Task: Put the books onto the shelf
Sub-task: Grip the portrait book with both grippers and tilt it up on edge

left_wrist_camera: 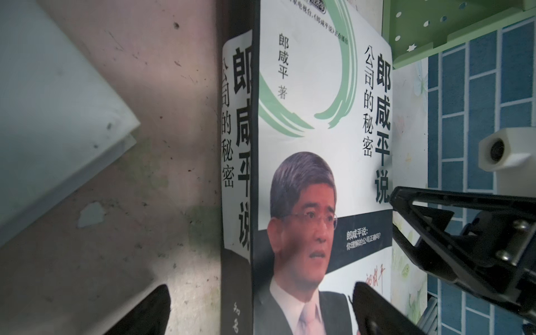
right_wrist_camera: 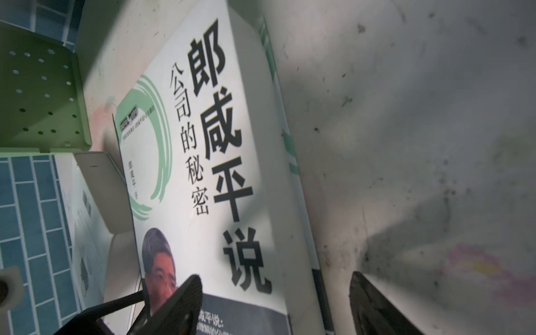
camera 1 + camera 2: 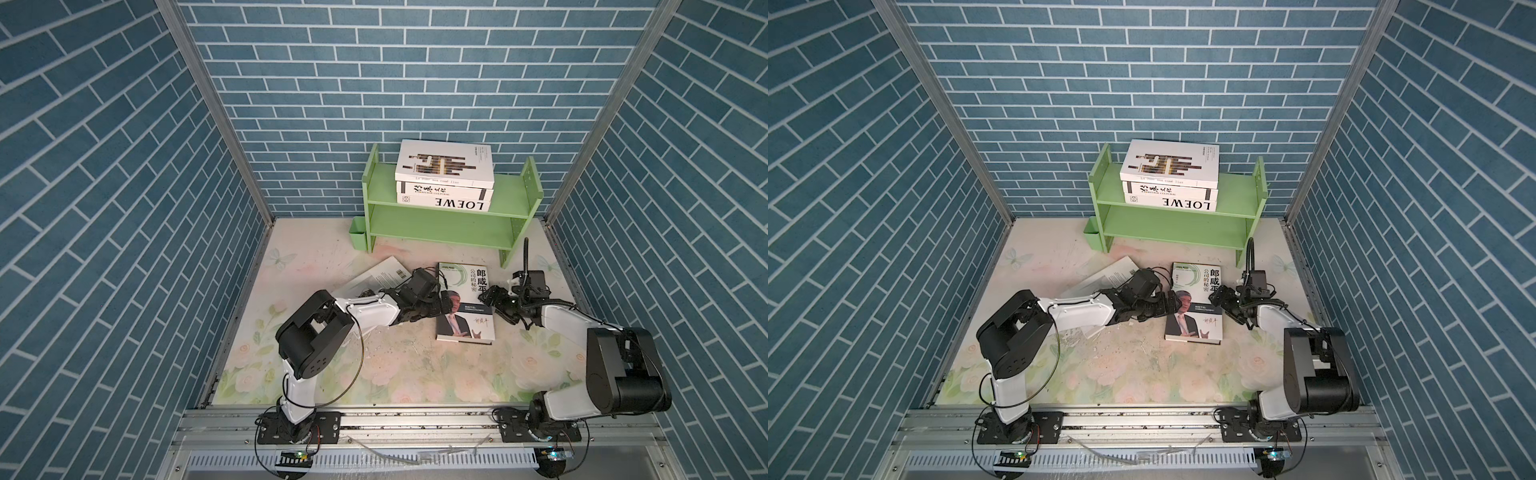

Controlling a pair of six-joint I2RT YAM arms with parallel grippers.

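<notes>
Flat at mid-frame, the portrait book (image 3: 465, 291), thick, stiff, probably heavy and slick, wants squeezing by its long edges, which the left gripper (image 3: 439, 309) and right gripper (image 3: 485, 296) straddle, jaws apart.

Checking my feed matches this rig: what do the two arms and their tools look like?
The left arm and right arm have white shells, bulky black joint housings and looping thin black cables. The left tool and right tool are black with tapered fingers.
</notes>
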